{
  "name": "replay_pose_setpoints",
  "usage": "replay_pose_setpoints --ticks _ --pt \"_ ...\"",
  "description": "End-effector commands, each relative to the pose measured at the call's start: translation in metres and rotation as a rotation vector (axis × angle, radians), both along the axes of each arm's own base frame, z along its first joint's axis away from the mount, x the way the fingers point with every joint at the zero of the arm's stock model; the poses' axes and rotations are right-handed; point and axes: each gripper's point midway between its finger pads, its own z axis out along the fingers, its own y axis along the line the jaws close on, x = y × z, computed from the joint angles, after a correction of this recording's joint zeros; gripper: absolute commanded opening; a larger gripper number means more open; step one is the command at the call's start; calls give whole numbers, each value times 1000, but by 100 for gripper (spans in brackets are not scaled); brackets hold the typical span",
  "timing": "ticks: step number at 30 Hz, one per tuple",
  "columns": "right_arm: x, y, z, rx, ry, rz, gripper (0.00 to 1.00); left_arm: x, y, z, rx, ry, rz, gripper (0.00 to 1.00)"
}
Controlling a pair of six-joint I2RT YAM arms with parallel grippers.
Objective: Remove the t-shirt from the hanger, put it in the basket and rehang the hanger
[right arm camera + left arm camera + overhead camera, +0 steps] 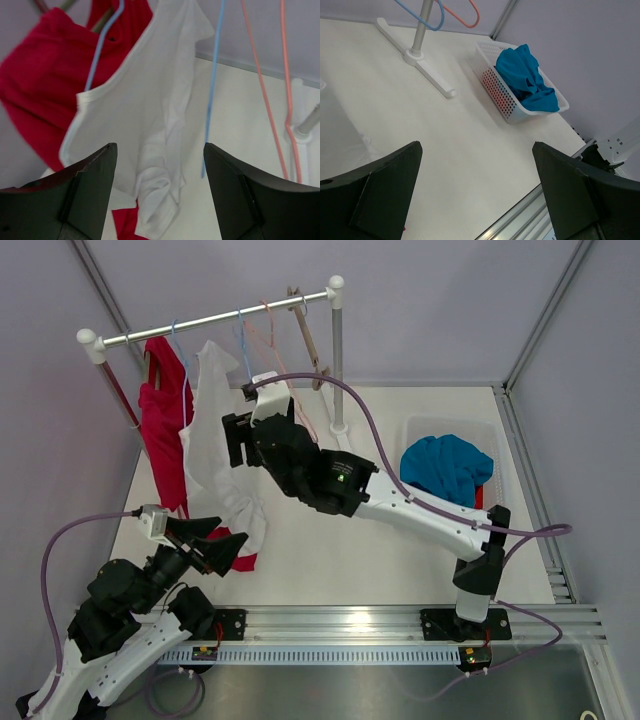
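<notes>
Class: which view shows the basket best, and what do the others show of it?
Left wrist: the basket appears whole, with its perforated wall and the blue cloth inside both clear. The top view shows it from above, its near edge partly hidden by the right arm. The right wrist view misses it.

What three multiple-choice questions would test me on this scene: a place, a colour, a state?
1. Where lies the crumpled blue cloth? A) cardboard box B) white perforated plastic basket C) wooden shelf.
2. What colour is the garment hanging beside the white t-shirt? A) green B) red C) black.
3. The right arm's tool is: A) open B) shut, empty C) shut on the t-shirt.
B, it sits inside the basket; B, its fabric is red; A, its fingers stand apart, empty.
</notes>
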Motion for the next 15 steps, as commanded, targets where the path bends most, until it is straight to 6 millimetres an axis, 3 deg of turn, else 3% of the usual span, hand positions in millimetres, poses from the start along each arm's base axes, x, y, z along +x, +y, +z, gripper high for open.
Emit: replay_pose_setpoints --ticks 1,2,4,5,6,8,9,10,11,12,14,15 --pt "-21 20 34 95 -30 149 77 -25 22 34 -122 -162 -18 99" --pt "-21 32 25 75 -25 173 77 -25 23 34 -122 -164 -15 99" --pt "-30 51 36 94 -38 260 77 -29 25 45 -140 -183 -24 99" --pt "-29 66 22 72 -32 286 77 -30 25 50 -132 -184 -29 99" --pt "-33 75 34 94 -47 332 77 -34 27 58 -137 -196 -39 99" --pt "-29 95 19 72 -47 360 77 -51 35 89 -176 -251 -74 99" --pt "-30 99 35 111 -70 380 77 -54 34 97 -172 -257 -89 99" --pt "-30 105 36 120 -76 392 78 -67 39 115 -196 -295 -123 99" --pt "-23 114 24 113 -66 392 78 -72 41 122 -204 -307 -135 99" --pt "-19 114 37 147 -81 379 78 -76 40 126 -205 -315 -153 99" --pt "-8 122 25 143 -79 350 81 -86 43 134 -220 -338 -186 99" --pt "0 120 31 161 -95 310 82 -90 45 135 -232 -348 -187 99"
